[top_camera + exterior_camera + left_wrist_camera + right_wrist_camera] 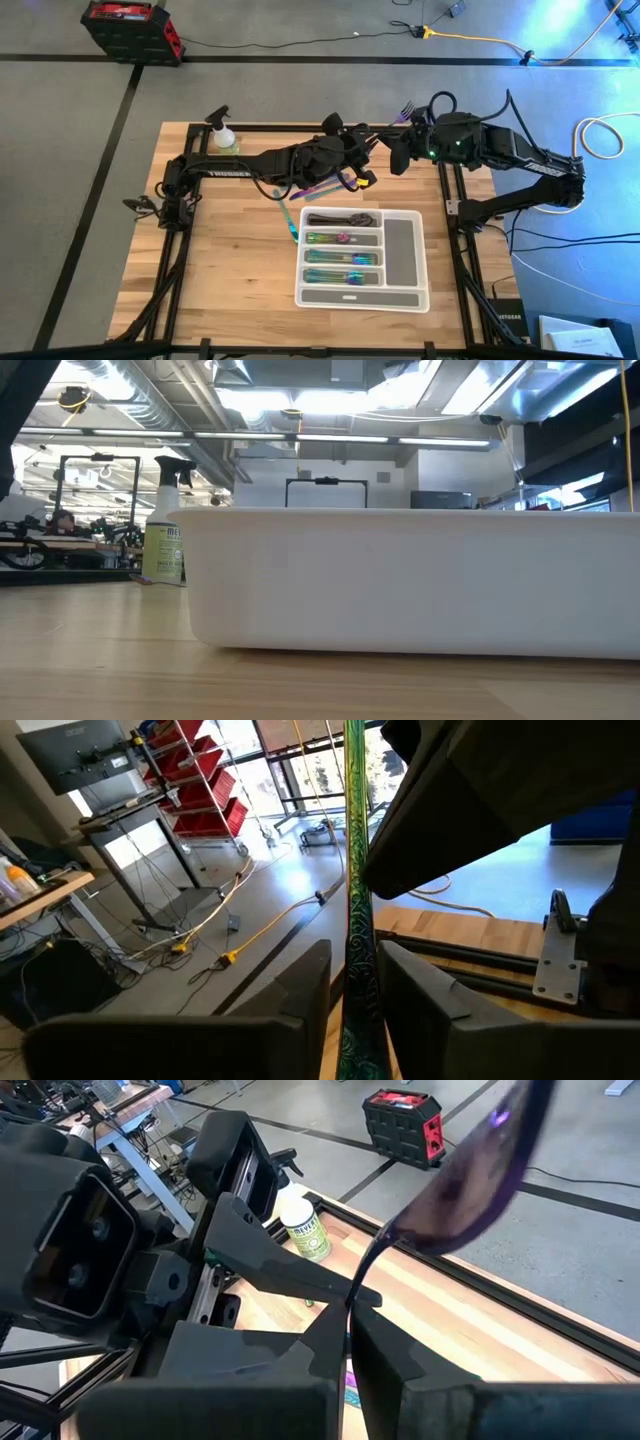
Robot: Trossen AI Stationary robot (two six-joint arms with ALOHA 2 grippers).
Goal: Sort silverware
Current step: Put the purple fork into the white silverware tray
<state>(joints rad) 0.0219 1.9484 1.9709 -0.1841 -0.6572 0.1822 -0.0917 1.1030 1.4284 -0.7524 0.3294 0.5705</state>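
An iridescent purple-green fork [405, 109] is up in the air over the table's far middle, its tines toward the far edge. My right gripper [350, 1342] is shut on it. My left gripper [355, 995] is open. It comes in from the left, and its fingers stand close on either side of the fork's green handle [358, 935]. More silverware lies loose on the table under the left arm [318, 188]. Other pieces lie in the compartments of the white tray [405, 296]. My right gripper pinches the fork between its two fingers, on the thin stem just below the purple head [352, 1302]. The head sticks out past the fingertips, tilted up. The fork is lifted clear of the table, and its handle runs back toward my left gripper.
A yellow-green spray bottle [224, 135] stands at the table's far left corner. In the low view the tray's white wall [400, 580] fills most of the picture. A red and black case [130, 28] and cables lie on the floor beyond the table.
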